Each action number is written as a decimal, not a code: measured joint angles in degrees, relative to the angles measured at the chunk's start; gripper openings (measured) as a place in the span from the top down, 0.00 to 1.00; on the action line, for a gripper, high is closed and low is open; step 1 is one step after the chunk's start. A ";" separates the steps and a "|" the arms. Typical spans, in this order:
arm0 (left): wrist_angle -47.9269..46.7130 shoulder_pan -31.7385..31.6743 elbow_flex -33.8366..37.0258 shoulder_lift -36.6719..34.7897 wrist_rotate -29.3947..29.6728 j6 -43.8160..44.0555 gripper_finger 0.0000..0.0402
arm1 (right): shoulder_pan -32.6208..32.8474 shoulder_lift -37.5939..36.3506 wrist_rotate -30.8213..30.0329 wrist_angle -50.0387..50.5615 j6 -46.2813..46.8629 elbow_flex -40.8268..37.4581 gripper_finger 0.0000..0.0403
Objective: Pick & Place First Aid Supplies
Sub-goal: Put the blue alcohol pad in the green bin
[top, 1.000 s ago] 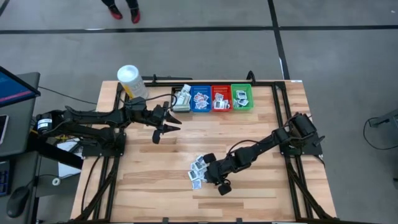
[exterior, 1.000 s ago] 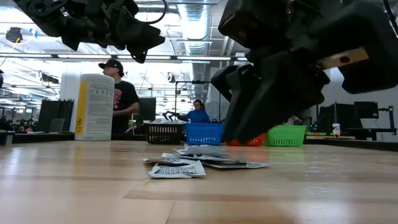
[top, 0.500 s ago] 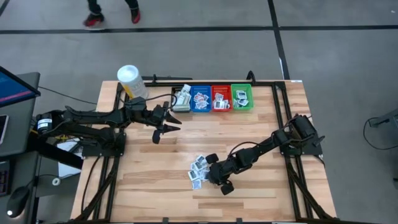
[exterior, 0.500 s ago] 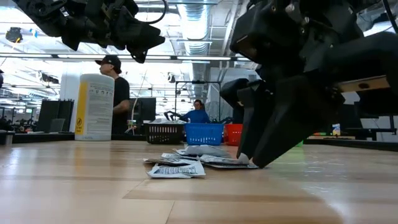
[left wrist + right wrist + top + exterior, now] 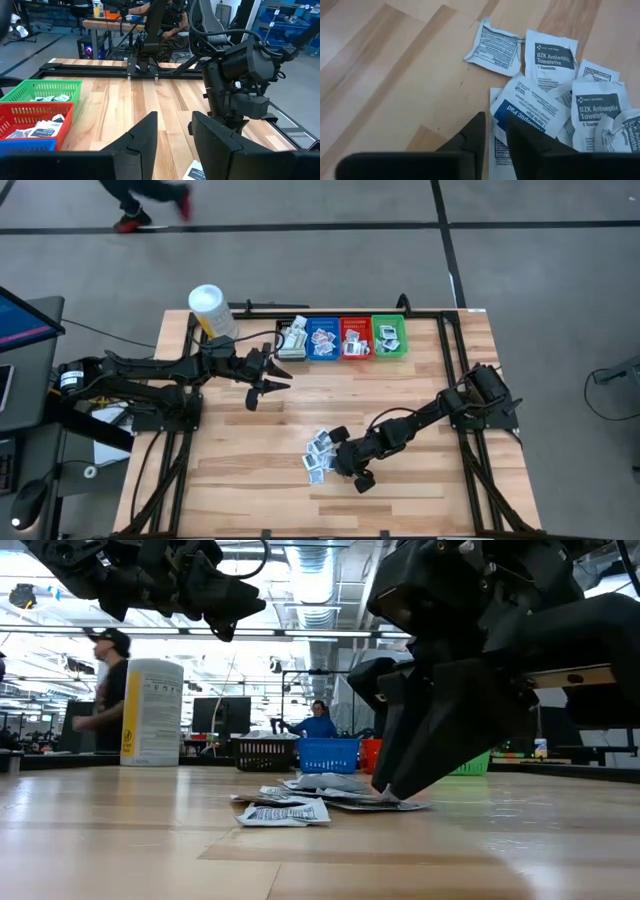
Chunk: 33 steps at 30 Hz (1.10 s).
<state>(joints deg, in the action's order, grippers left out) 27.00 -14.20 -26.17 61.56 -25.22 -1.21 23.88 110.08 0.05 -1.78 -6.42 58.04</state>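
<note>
Packets point(image 5: 555, 95): loose flat heap on counter point(image 5: 400, 400), long axes pointing every way.
Right gripper point(image 5: 492, 135): jaws narrow, closing around blue-marked packet point(image 5: 530, 112) edge.
Left gripper point(image 5: 268, 388): raised, jaws parted, empty.

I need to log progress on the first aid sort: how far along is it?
Done: packets already lie in the blue bin, red bin and green bin. In hand: the right gripper is down at the loose pile, fingers around a packet's edge. Left: that pile. The left gripper waits open near the bins.
</note>
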 joint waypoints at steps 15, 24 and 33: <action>-0.02 0.00 0.00 0.02 0.33 0.17 0.70 | -0.42 1.41 0.27 -0.66 3.33 -0.04 1.00; -0.02 -0.02 0.00 0.02 0.33 0.17 0.70 | -0.22 -5.60 -3.10 10.50 4.50 3.22 1.00; 0.00 -0.02 0.00 0.00 0.39 0.17 0.70 | -0.22 -16.99 -15.50 24.64 3.32 6.23 1.00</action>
<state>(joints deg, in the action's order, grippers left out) 27.00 -14.21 -26.17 61.56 -24.83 -1.04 23.66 93.09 -15.45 22.85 -3.10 64.27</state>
